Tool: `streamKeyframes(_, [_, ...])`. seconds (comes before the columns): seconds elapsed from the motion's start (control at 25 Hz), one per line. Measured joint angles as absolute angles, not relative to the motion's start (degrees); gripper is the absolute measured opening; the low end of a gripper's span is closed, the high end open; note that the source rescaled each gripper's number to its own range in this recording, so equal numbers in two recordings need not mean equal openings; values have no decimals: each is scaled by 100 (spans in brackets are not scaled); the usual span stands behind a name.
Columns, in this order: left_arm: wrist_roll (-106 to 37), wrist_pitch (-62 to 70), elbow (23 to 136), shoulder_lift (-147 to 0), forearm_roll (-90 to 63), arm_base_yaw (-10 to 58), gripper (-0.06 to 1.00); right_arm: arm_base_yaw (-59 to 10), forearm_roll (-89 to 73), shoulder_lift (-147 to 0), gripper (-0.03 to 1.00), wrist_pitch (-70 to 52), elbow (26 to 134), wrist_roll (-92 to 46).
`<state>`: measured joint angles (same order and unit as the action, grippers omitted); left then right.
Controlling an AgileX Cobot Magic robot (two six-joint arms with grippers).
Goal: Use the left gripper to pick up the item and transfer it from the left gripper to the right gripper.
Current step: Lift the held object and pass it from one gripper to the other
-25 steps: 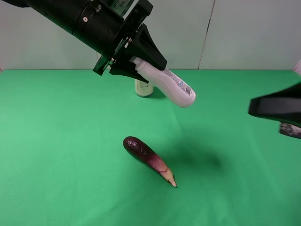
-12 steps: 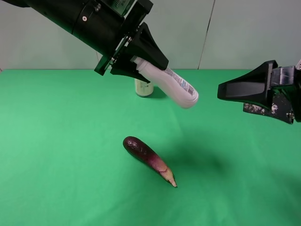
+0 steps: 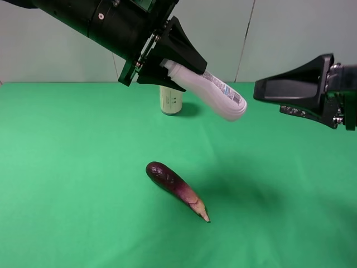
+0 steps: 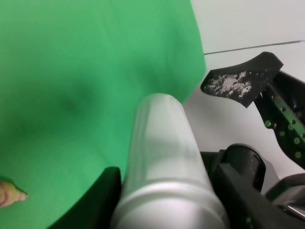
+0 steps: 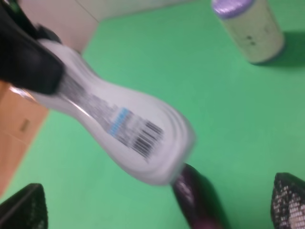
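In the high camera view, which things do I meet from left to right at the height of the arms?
left gripper → white bottle → right gripper. The can and the eggplant overlap these sideways, so they are left out.

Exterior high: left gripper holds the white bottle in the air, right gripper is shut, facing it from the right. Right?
Not quite: the right gripper is open, not shut. The right wrist view shows its fingertips far apart, the white bottle ahead of them. The rest stands: the left gripper holds the bottle in the air.
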<state>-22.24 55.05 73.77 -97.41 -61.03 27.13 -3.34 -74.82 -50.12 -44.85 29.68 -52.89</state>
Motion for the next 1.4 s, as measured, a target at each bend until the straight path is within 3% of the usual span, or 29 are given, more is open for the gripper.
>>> streamKeyframes(0.72, [-2603, 5709, 7377, -9741, -6392, 2713, 0, -334, -9440, -6895, 100, -5527, 2972, -6274])
streamKeyframes(1.4, [-3007, 5841, 7377, -9741, -6654, 2713, 0, -334, -9914, -7702, 100, -6788, 2972, -7251])
